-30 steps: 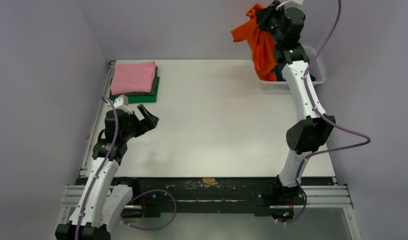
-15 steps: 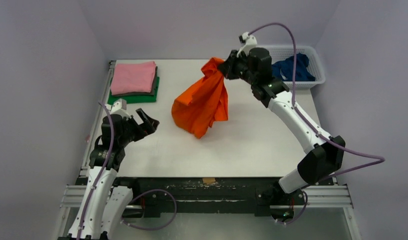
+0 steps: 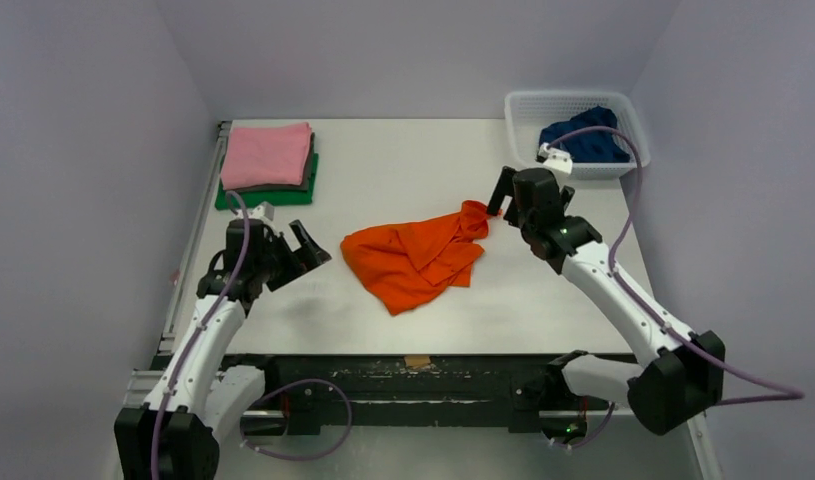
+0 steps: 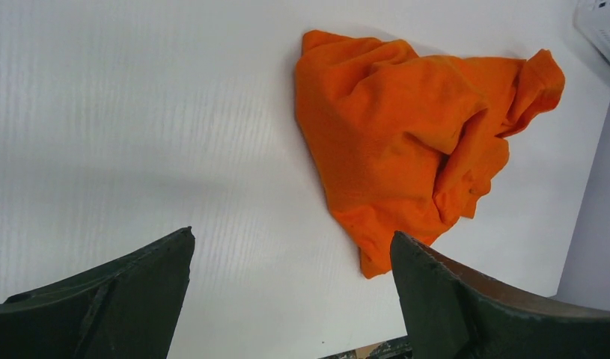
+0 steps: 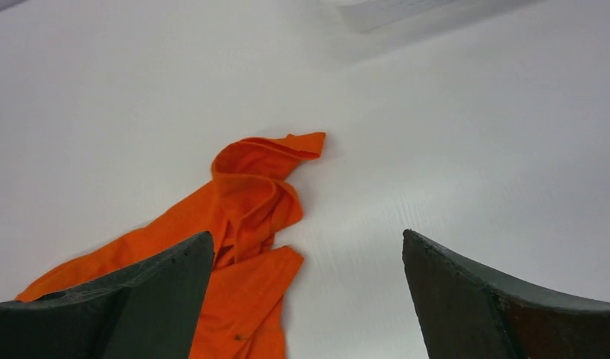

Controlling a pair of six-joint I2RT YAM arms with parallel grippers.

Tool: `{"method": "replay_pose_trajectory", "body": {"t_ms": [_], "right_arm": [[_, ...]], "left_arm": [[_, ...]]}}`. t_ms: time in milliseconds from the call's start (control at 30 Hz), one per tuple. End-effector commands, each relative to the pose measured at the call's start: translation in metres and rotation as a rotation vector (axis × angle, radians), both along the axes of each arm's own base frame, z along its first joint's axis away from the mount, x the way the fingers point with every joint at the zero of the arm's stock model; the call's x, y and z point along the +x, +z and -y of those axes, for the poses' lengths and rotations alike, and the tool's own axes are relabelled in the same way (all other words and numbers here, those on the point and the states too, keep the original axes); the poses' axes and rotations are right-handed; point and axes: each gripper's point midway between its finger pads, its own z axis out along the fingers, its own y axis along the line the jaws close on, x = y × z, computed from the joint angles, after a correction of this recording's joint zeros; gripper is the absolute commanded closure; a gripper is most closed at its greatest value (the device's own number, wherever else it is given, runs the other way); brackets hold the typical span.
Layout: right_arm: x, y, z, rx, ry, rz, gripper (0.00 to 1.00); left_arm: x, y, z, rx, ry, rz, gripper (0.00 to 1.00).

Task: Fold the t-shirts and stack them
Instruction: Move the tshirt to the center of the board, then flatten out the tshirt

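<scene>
A crumpled bright orange t-shirt (image 3: 415, 260) lies loose in the middle of the table. My right gripper (image 3: 504, 198) hovers open just past its right tip, holding nothing; in the right wrist view the orange t-shirt (image 5: 242, 217) lies flat beneath and beyond the open gripper (image 5: 307, 234). My left gripper (image 3: 291, 232) stands open to the shirt's left, apart from it. In the left wrist view the orange t-shirt (image 4: 406, 142) lies ahead of the open gripper (image 4: 292, 234). A folded pink t-shirt (image 3: 267, 154) tops a dark grey one and a green one (image 3: 268, 197) at the far left.
A white mesh basket (image 3: 573, 100) stands at the far right corner with a dark blue t-shirt (image 3: 583, 140) bunched inside. The table's left rail (image 3: 193, 250) runs beside my left arm. Grey walls close in on both sides.
My right gripper swung the orange t-shirt from above the basket down to the table's middle and opened, letting it go. My left arm edged slightly toward the centre.
</scene>
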Motion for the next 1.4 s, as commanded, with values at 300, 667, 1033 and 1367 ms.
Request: {"method": "replay_pose_trajectory", "body": {"t_ms": [300,667,1033,1367], "right_arm": [[-0.013,-0.051,-0.081,0.165,0.37,-0.044,0.1],[0.072,-0.104,-0.092,0.063,0.184,-0.111,0.28],[0.086,-0.111,-0.065,-0.049,0.036,-0.086,0.98],[0.018,0.045,-0.059,0.107,0.227,0.172,1.0]], "left_arm": [[0.071,-0.029,0.036,-0.048,-0.101,-0.079,0.02],[0.104,-0.062,0.085,-0.12,-0.243,-0.173,0.24],[0.111,-0.029,0.095,-0.104,-0.285,-0.058,1.0],[0.045,0.119,0.052,-0.015,-0.174,0.382,1.0]]}}
